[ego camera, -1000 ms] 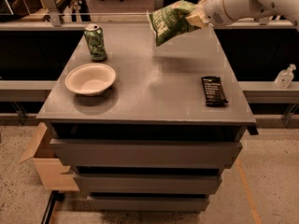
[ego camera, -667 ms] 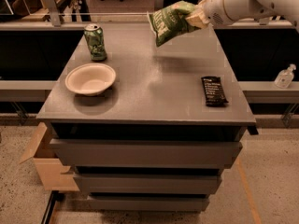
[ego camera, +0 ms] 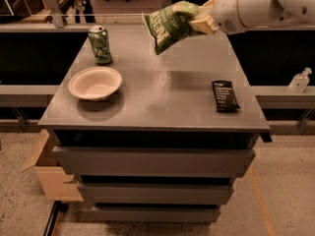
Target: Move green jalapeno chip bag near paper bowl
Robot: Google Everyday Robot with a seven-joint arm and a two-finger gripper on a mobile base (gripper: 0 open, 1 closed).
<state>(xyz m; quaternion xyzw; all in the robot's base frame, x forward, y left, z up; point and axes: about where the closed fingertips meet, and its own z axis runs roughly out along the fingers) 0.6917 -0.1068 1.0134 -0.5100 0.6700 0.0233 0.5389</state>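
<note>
The green jalapeno chip bag [ego camera: 170, 26] hangs in the air above the far middle of the grey table [ego camera: 162, 109], tilted down to the left. My gripper [ego camera: 201, 19] comes in from the upper right on a white arm and is shut on the bag's right end. The paper bowl [ego camera: 95, 83] sits upright on the table's left side, well left of and below the bag.
A green soda can [ego camera: 100, 44] stands just behind the bowl at the back left. A flat black snack bar [ego camera: 225, 95] lies on the right side. A cardboard box [ego camera: 47, 168] sits on the floor left of the table. A bottle [ego camera: 299, 80] stands on the right ledge.
The arm has carried the chip bag slightly left, toward the bowl's side. The bowl, can and snack bar have not moved.
</note>
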